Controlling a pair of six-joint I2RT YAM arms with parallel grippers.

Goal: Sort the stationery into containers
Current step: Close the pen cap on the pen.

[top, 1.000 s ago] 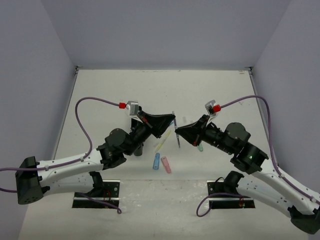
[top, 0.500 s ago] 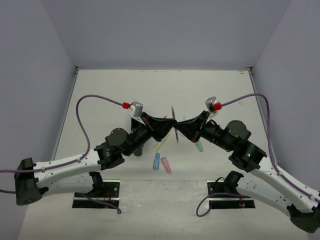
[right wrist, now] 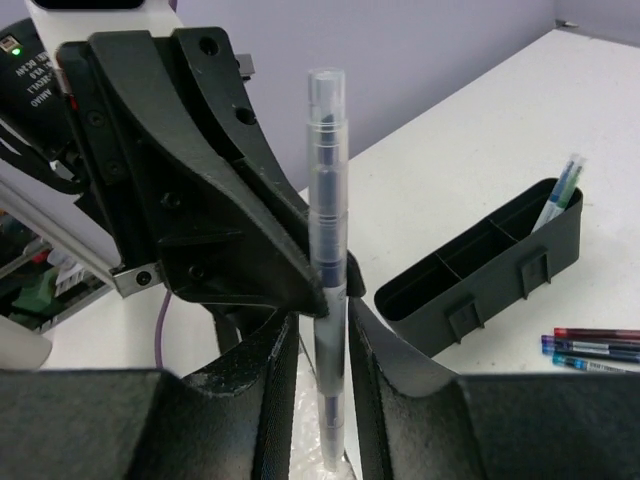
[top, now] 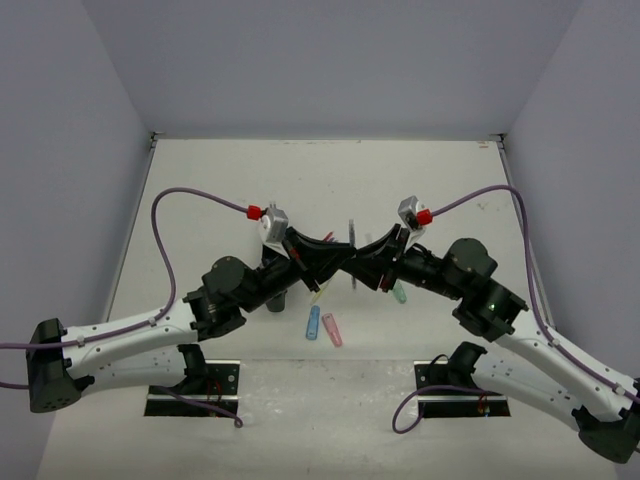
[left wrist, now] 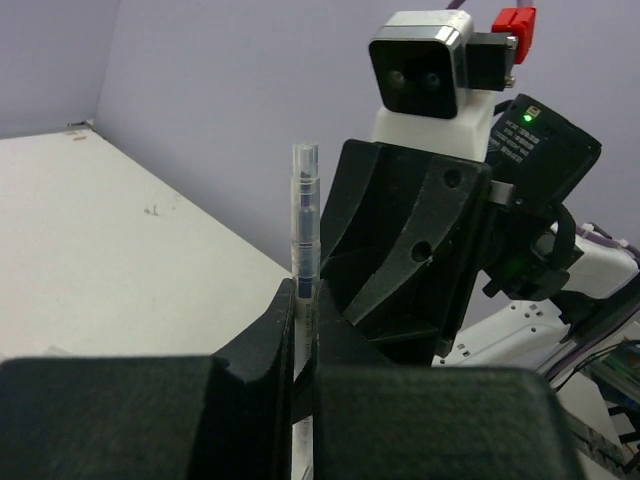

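Organiser (right wrist: 500, 270) beyond the right gripper (right wrist: 322, 335) shows two pens (right wrist: 562, 190), so most sorting remains. Left gripper (left wrist: 303, 312) pinches a clear pen (right wrist: 326, 180) upright; it also stands between the right fingers (right wrist: 275, 370), whose grip I cannot tell. Loose pens (right wrist: 595, 345) lie beside them.

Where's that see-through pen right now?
The clear pen stands upright between the left hand and the right hand, which meet over mid-table; in the right wrist view the black organiser lies to its right.
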